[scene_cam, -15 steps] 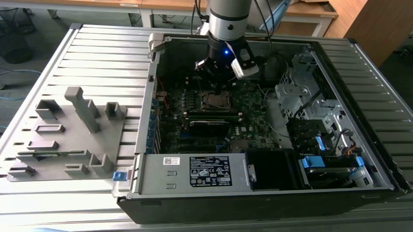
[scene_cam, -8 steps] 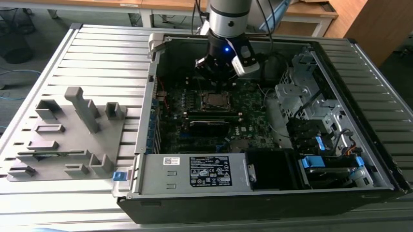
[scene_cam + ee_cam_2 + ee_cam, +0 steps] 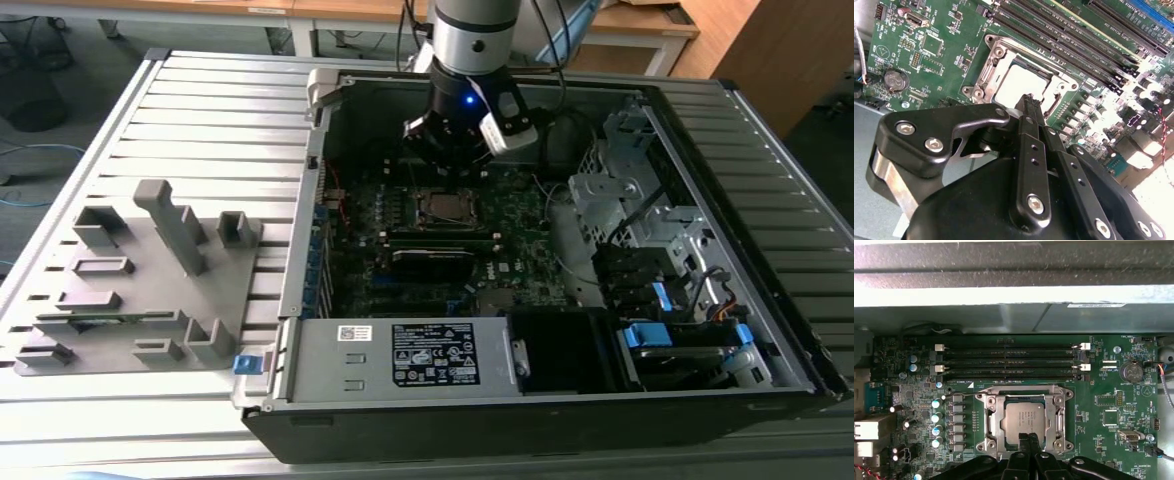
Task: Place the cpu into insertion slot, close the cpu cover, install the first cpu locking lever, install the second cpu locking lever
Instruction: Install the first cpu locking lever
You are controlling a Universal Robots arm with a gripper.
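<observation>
The cpu (image 3: 1024, 420) lies flat in the insertion slot (image 3: 445, 205) on the green motherboard, its silver-grey top showing through the window of the cpu cover (image 3: 991, 412). The cover's metal frame lies down around the chip (image 3: 1021, 82). My gripper (image 3: 1029, 437) is shut, its two black fingertips (image 3: 1029, 102) pressed together at the socket's edge just beside the chip, with nothing visible between them. A bent wire lever end (image 3: 1053, 106) sits close beside the tips. In the exterior view the arm (image 3: 467, 100) stands over the far part of the board, just behind the socket.
Long black memory slots (image 3: 1009, 360) run beside the socket, with the case wall (image 3: 1004, 295) beyond them. A labelled grey power-supply box (image 3: 400, 355) fills the case's near side. Drive bays with blue tabs (image 3: 654, 330) and cables are on the exterior view's right, a grey fixture (image 3: 134, 280) on its left.
</observation>
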